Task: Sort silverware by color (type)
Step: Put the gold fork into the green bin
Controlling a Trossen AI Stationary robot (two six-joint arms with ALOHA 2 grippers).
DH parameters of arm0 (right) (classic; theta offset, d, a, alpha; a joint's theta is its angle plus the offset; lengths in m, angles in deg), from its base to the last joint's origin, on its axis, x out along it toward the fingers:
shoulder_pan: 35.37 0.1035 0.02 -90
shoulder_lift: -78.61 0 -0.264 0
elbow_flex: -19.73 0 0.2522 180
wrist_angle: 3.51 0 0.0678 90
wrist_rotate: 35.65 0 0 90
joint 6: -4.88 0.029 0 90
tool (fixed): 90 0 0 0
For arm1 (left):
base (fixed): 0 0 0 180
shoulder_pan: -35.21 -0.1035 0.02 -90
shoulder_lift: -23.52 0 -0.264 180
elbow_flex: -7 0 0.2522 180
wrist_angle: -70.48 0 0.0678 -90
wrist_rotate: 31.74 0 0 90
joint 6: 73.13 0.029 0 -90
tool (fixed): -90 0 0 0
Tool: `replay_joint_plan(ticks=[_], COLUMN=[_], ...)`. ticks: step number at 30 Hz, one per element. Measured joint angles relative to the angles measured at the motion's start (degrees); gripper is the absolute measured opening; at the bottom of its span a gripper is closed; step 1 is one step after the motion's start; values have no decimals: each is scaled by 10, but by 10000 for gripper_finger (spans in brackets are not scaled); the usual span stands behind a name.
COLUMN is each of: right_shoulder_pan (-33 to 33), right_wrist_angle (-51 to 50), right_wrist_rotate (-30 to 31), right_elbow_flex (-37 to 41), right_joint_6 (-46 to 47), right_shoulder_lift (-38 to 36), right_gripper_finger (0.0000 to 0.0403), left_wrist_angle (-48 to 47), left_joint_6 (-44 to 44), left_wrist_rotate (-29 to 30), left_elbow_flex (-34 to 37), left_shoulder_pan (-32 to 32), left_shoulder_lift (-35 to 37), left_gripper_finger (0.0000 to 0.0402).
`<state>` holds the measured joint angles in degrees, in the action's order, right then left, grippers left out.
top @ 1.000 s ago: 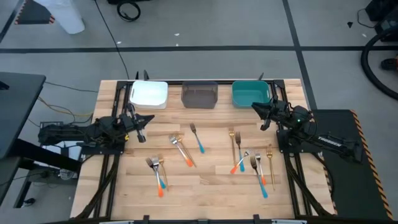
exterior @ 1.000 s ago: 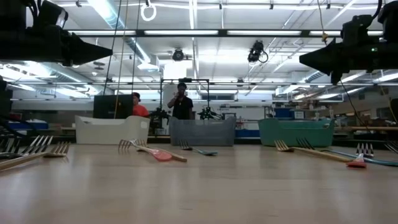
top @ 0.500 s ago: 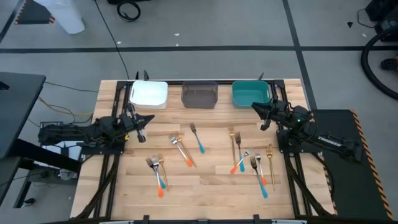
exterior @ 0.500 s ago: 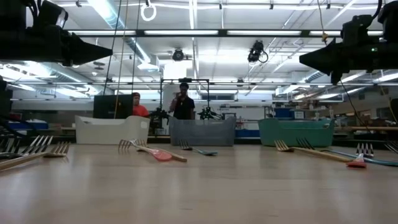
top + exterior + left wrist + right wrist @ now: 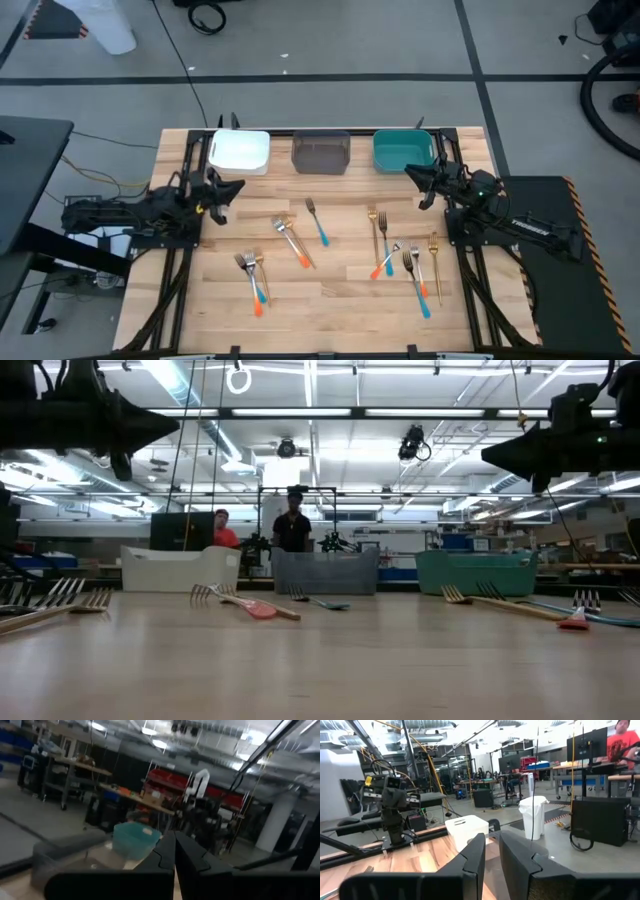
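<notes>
My left tool (image 5: 222,189) is closed and empty, my right tool (image 5: 413,176) slightly parted holding nothing, both above the worktop (image 5: 340,290), forks (image 5: 316,221) scattered across it between them.

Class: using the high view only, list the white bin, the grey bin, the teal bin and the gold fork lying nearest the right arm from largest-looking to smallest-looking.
1. white bin and teal bin: they look about alike, so no ranking between them.
2. grey bin: slightly smaller in outline.
3. gold fork: by far the smallest, a thin sliver.
</notes>
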<state>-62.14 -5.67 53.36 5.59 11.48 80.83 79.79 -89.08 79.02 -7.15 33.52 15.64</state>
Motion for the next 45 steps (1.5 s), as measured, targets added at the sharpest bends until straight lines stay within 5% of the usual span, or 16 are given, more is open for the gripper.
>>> replay_joint_plan(ticks=[9,16,23,30,45], right_shoulder_pan=[0,1,1,17,63], right_wrist_angle=[11,70,76,76,-27], right_wrist_rotate=[-1,8,-24,-92,-37], right_elbow_flex=[0,0,0,0,-73], right_joint_6=[30,203,209,237,232], right_shoulder_lift=[0,0,0,9,176], right_gripper_finger=[68,68,68,68,60], left_wrist_angle=[86,50,-82,-111,-105], left_joint_6=[79,74,121,122,109], left_wrist_rotate=[-3,-24,-25,-24,-21], left_elbow_flex=[0,-2,-72,-121,-178], left_shoulder_pan=[0,0,-9,-19,-34], left_shoulder_lift=[0,-3,-35,-105,-235], left_gripper_finger=[9,9,9,11,106])
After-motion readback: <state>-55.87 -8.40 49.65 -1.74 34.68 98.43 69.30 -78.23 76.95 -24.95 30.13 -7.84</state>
